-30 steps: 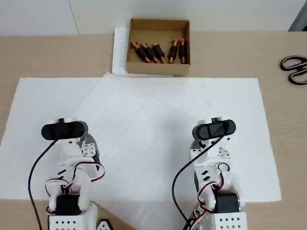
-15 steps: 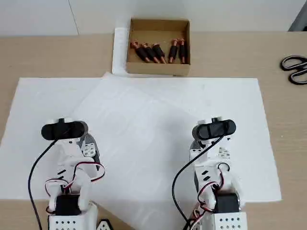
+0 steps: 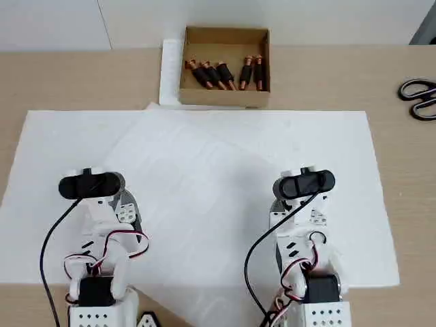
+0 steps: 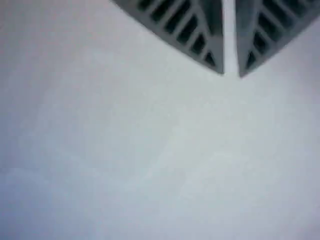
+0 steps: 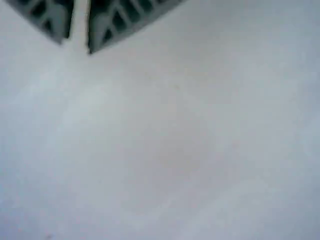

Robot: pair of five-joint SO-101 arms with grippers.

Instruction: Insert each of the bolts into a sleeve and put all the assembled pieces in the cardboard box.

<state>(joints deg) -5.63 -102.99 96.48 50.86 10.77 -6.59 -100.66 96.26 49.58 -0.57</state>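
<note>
My left gripper (image 4: 230, 74) is closed to a thin slit and holds nothing, over the white paper (image 3: 204, 177). My right gripper (image 5: 76, 47) is the same, fingers together over the paper. The pieces (image 3: 212, 73) lie in the box (image 3: 223, 99) at the far side of the tabletop (image 3: 68, 82), one cluster slanted and two side by side near it. The box sits just past the paper's far edge. Scissors (image 3: 417, 97) lie well apart, at the right edge.

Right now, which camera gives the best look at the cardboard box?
The high view: it looks down into the open cardboard box at the far side, with assembled pieces lying inside. Both wrist views face the white paper instead.
</note>
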